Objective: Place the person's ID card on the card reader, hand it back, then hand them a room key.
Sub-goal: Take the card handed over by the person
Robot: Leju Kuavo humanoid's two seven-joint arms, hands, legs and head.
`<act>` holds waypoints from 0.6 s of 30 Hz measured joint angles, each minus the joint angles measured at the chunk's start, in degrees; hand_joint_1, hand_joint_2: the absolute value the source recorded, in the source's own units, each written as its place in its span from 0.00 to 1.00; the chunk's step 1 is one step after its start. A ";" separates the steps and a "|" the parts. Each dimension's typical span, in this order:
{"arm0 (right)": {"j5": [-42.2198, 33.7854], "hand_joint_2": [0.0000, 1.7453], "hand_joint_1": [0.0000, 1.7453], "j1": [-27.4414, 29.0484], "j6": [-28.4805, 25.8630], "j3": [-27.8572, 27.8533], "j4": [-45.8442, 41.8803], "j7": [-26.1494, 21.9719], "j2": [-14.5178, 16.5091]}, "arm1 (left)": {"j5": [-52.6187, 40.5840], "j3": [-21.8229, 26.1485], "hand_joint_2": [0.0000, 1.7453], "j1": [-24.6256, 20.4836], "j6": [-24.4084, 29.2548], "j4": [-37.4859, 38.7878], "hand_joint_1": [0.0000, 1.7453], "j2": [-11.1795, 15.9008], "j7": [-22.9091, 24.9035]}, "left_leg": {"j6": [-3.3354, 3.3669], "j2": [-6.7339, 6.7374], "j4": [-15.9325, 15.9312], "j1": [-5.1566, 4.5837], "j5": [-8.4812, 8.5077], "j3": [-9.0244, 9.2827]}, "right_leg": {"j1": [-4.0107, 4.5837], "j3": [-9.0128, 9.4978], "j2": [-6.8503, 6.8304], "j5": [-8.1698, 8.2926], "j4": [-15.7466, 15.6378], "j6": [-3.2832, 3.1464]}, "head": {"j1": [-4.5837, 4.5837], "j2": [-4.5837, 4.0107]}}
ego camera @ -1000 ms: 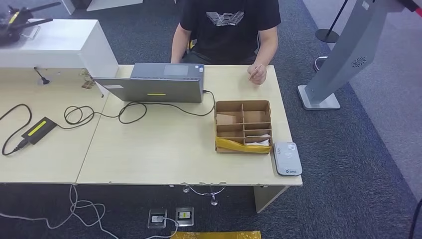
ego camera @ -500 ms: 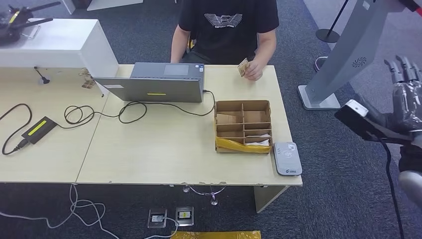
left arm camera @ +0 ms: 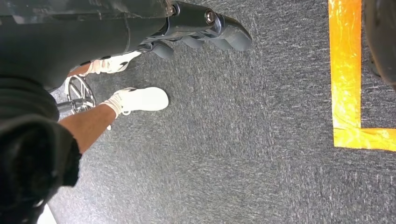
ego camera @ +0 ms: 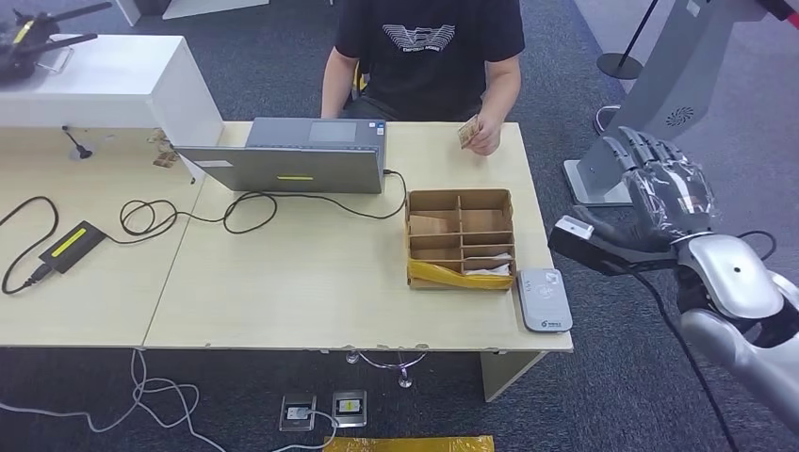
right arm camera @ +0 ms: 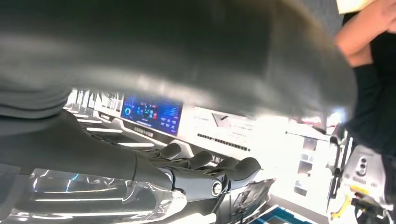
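Dark grey carpet floor (ego camera: 650,311), pale wooden desk (ego camera: 311,282), white counter (ego camera: 113,85), grey kiosk stand (ego camera: 660,94)

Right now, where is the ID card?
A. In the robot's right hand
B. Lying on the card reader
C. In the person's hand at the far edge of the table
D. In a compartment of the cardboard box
C: the person's hand holds the ID card at the table's far edge, while the card reader lies bare and the right hand is open, off to the side.
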 joint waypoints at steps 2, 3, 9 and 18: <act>-0.86 1.00 0.00 -0.50 0.21 1.14 0.54 -0.01 0.43 | -0.04 0.02 0.00 0.00 0.00 0.00 0.00 0.01 0.00 | 0.00 0.00 0.00 0.00 0.00 0.00 | 0.00 0.00 0.00 0.00 0.00 0.00 | 0.01 0.01; -1.36 1.00 0.00 -0.63 0.31 1.65 0.78 -0.01 0.65 | -0.04 0.02 0.00 0.00 0.00 0.00 0.00 0.01 0.00 | 0.00 0.00 0.00 0.00 0.00 0.00 | 0.00 0.00 0.00 0.00 0.00 0.00 | 0.01 0.01; -4.41 1.00 0.00 -1.96 0.41 5.22 3.50 -0.37 2.69 | -0.13 0.07 0.00 0.05 -0.15 0.00 0.00 0.03 0.00 | -0.01 0.03 0.00 0.00 -0.01 0.02 | 0.00 -0.03 0.03 0.00 0.00 0.00 | 0.01 0.00; -7.52 1.00 0.00 -1.55 -0.22 6.89 4.92 -0.52 3.97 | -0.87 0.07 0.00 0.14 -0.16 0.00 0.00 0.07 0.00 | -0.01 0.03 0.01 0.00 -0.01 0.01 | 0.00 -0.05 0.03 0.00 0.00 0.00 | 0.01 0.00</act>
